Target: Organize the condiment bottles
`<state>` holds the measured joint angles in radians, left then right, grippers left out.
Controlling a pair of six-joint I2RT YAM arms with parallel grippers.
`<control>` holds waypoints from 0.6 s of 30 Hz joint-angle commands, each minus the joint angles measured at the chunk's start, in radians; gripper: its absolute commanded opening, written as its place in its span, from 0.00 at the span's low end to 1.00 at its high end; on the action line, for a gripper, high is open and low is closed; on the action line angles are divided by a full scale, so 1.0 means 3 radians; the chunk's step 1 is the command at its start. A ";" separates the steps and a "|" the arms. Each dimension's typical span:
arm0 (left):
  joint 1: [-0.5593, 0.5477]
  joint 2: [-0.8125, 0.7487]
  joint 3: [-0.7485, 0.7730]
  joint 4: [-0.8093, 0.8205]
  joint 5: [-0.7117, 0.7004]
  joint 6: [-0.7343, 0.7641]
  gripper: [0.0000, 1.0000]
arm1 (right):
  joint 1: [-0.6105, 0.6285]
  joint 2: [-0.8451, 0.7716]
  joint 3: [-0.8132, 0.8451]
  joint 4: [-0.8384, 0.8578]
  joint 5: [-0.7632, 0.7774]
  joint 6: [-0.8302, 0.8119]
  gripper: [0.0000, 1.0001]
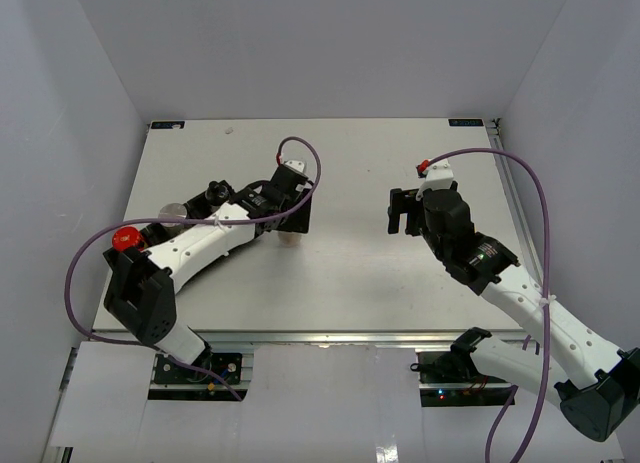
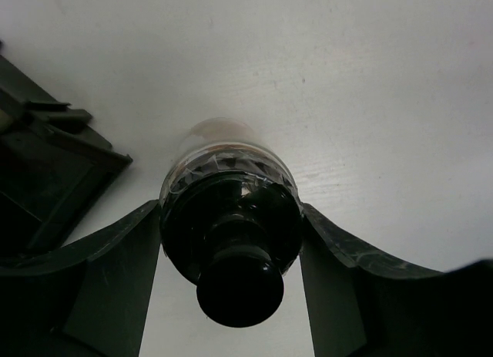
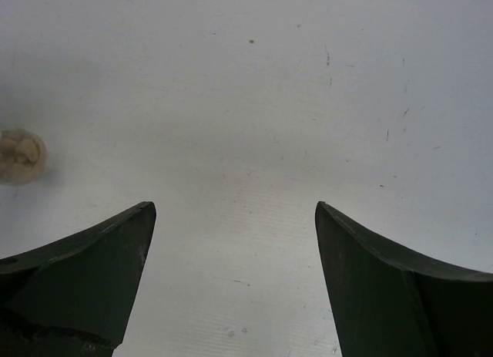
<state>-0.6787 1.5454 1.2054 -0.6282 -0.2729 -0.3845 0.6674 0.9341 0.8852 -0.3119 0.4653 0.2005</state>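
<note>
My left gripper (image 2: 231, 210) is shut on a clear spice jar with a black knobbed cap (image 2: 231, 164) and pale contents. It grips the jar just below the cap. In the top view this gripper (image 1: 293, 226) is left of the table's middle, with the jar's base (image 1: 290, 241) showing under it. More jars stand along the left arm: a red-capped one (image 1: 124, 237), a black-capped one (image 1: 215, 193) and a clear-capped one (image 1: 172, 211). My right gripper (image 3: 235, 207) is open and empty over bare table, right of centre (image 1: 403, 213).
A flat black tray (image 2: 46, 180) lies just left of the held jar. A small red cable connector shows on the right wrist. A pale tan round thing (image 3: 19, 155) sits at the left edge of the right wrist view. White walls enclose the table.
</note>
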 commanded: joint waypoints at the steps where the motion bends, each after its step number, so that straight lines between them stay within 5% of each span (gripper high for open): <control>1: 0.0107 -0.0379 0.0426 -0.0165 -0.0419 -0.0036 0.00 | -0.0016 -0.0094 0.0066 0.0116 0.0001 -0.0057 0.90; 12: 0.1208 -0.0777 0.0178 -0.0190 -0.0013 0.0022 0.00 | -0.0021 -0.0174 0.0036 0.0088 -0.0012 -0.0065 0.90; 18: 0.1289 -0.0848 -0.0072 -0.0055 0.0027 -0.0043 0.00 | -0.0021 -0.0161 0.0007 0.0114 -0.0048 -0.0050 0.90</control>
<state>-0.2927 1.3363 1.2196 -0.6837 -0.2980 -0.3836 0.6670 0.8982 0.8852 -0.3124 0.4610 0.1980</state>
